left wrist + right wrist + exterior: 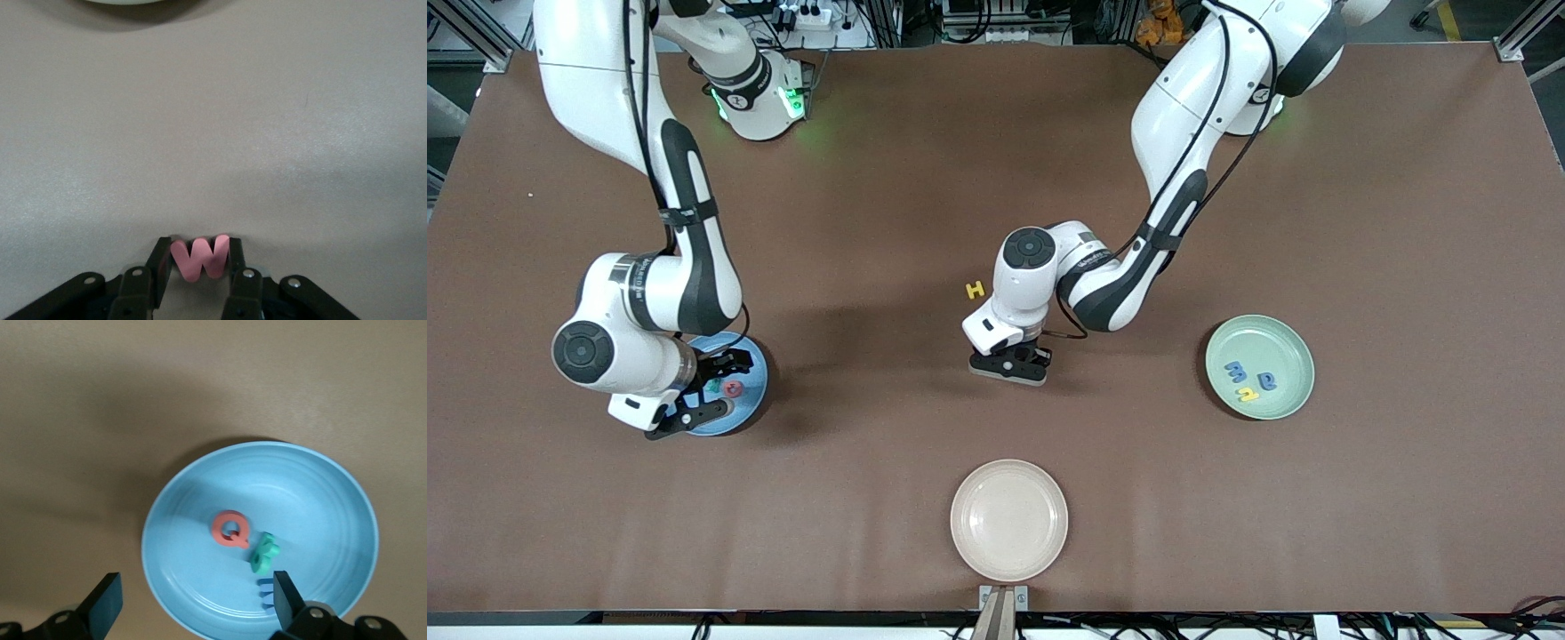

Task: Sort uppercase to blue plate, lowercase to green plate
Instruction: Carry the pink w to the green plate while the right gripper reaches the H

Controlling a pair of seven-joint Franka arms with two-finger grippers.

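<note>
the pink w [200,257] is pinched between the fingers [235,257] of the left gripper [1012,363], which sits low over the middle of the table [925,178]. in the front view the gripper hides the w. the yellow h [975,289] lies flat on the table at about 11 o'clock from that gripper, near it but apart, and farther from the front camera.

the green plate [1291,342] lies at about 3 o'clock from the left gripper, toward the left arm's end of the table. in it lie three letters close together: a blue m [1235,372], a blue a [1266,380] and a yellow hooked letter [1248,394].

the blue plate [320,500] lies toward the right arm's end of the table, at about 9 o'clock from the left gripper. the right gripper [710,389] hangs over it with its fingers [105,603] spread wide and nothing between them. in the plate lie a red q [230,529], a teal letter [265,553] just beside it, and a blue letter [265,591] partly hidden by a finger.

a cream plate [1009,520] lies at about 6 o'clock from the left gripper, nearest the front camera.
</note>
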